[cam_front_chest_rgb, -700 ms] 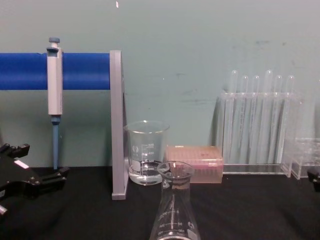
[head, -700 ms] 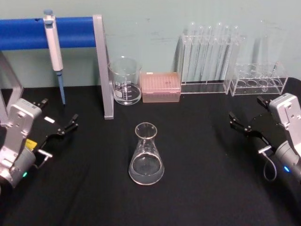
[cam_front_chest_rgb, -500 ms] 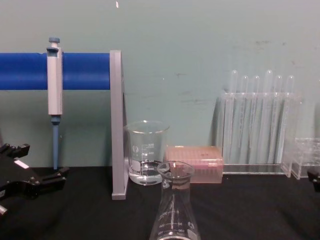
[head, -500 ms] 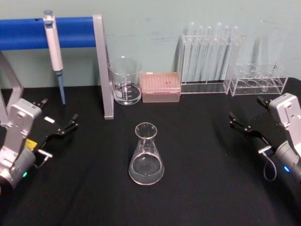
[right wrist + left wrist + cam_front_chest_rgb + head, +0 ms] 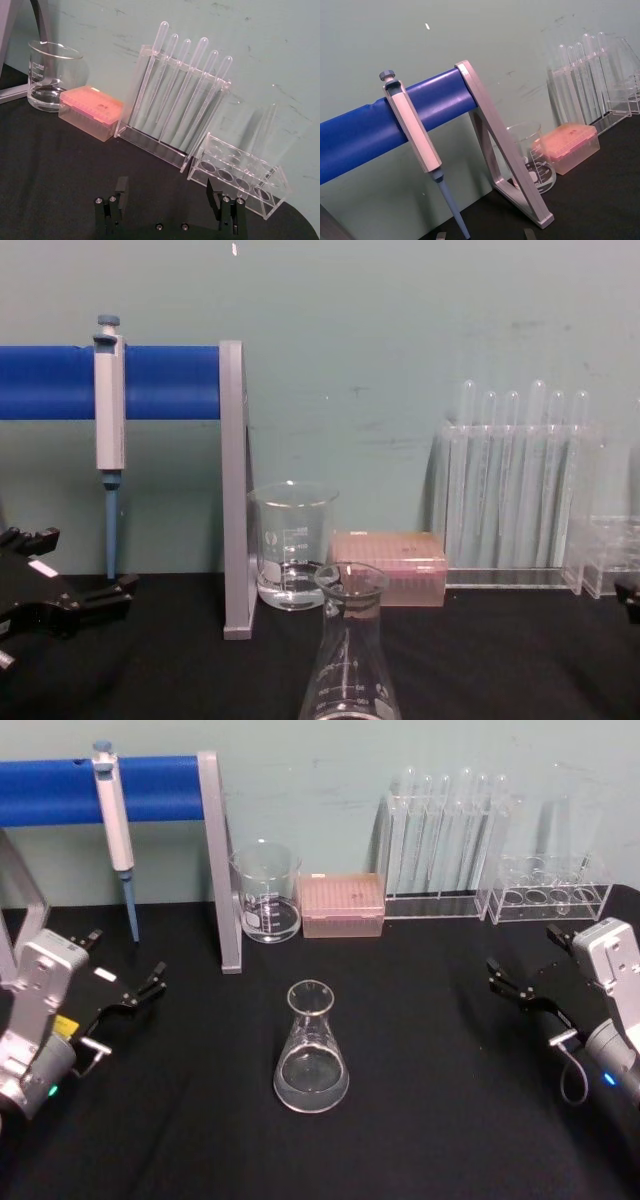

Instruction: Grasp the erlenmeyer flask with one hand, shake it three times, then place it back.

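Head view: I see the flask standing upright near the middle of the black counter, a little clear liquid in its base. It is well apart from both arms. The left gripper sits at the left edge of the counter with its jaws spread and nothing between them. The right gripper sits at the right edge, jaws likewise released. Behind the flask are a beaker and a pink box, just beside each other, and a tube rack further right. A pipette hangs on a blue bar.

Left wrist view: I see the pipette, blue bar, beaker and pink box. Two jaw tips peek in at the edge, apart.

Right wrist view: the jaws are wide apart and empty over the counter. Beaker, pink box and tube rack lie beyond, with a small rack nearer.

Chest view: the flask is front and centre, its neck in front of the pink box, and the left gripper is low at the left edge, released.
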